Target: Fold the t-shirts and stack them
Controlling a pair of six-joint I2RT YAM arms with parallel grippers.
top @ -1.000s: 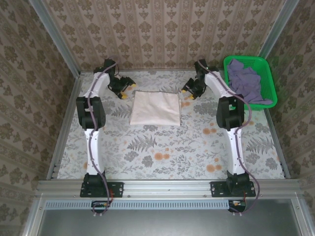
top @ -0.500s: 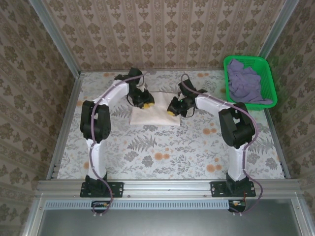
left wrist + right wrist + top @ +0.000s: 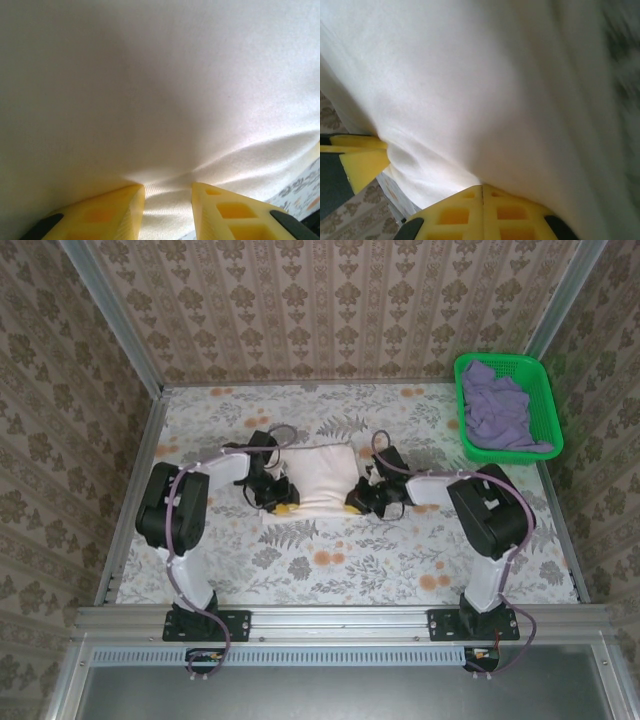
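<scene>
The cream-white t-shirt (image 3: 318,478) lies folded into a rectangle near the middle of the table. My left gripper (image 3: 283,503) sits at its near left corner, and in the left wrist view the left gripper (image 3: 168,186) is partly open around a bunched fold of the cream cloth (image 3: 160,100). At the near right corner, my right gripper (image 3: 358,502) is shut. In the right wrist view the right gripper (image 3: 482,187) has its fingers pressed together, pinching the edge of the cream cloth (image 3: 485,90). The lavender t-shirt (image 3: 498,410) lies crumpled in the basket.
The green mesh basket (image 3: 548,400) stands at the table's far right corner. The floral table (image 3: 330,560) has metal rails along its left side and near edge. Patterned walls close in the back and both sides.
Both arms swung in from the far edge of the shirt to its near corners, and the right gripper closed. The cream shirt has slid toward the near side of the table.
</scene>
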